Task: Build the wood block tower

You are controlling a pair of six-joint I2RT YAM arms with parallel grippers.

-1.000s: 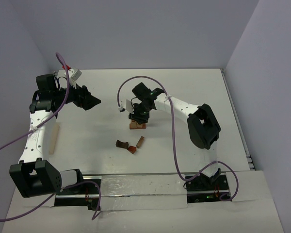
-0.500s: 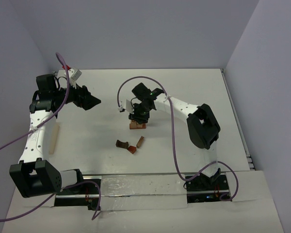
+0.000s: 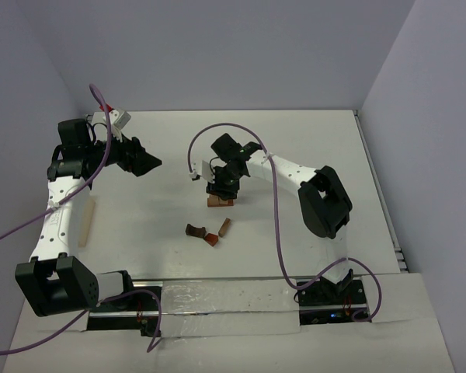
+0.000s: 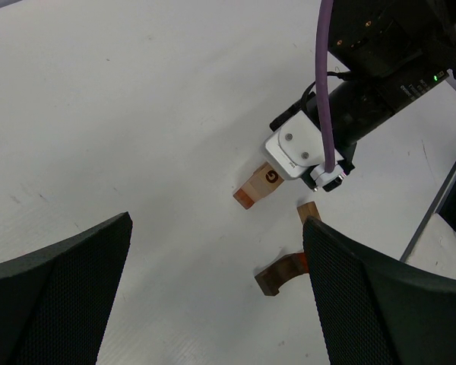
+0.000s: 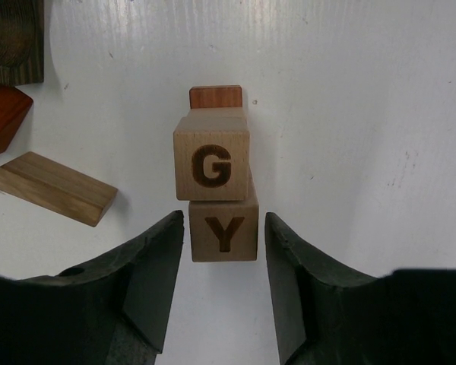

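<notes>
The wood block tower point(image 3: 220, 202) stands mid-table. In the right wrist view it is a reddish-brown base point(image 5: 216, 96), a tan block marked G point(image 5: 211, 165) and a tan block marked Y point(image 5: 224, 228). My right gripper point(image 5: 224, 251) is open, its jaws on either side of the Y block with a small gap each side. It also shows in the top view point(image 3: 221, 193). Loose on the table are a dark brown arch point(image 3: 195, 230), a red wedge point(image 3: 210, 239) and a tan rectangular block. My left gripper point(image 3: 144, 163) is open and empty, raised at the far left.
A pale long wooden tray point(image 3: 86, 221) lies by the left arm. In the left wrist view the tower point(image 4: 258, 186) sits under the right gripper's white body point(image 4: 298, 152), with the dark arch point(image 4: 283, 274) and tan rectangular block near the left gripper's right finger point(image 4: 380, 296).
</notes>
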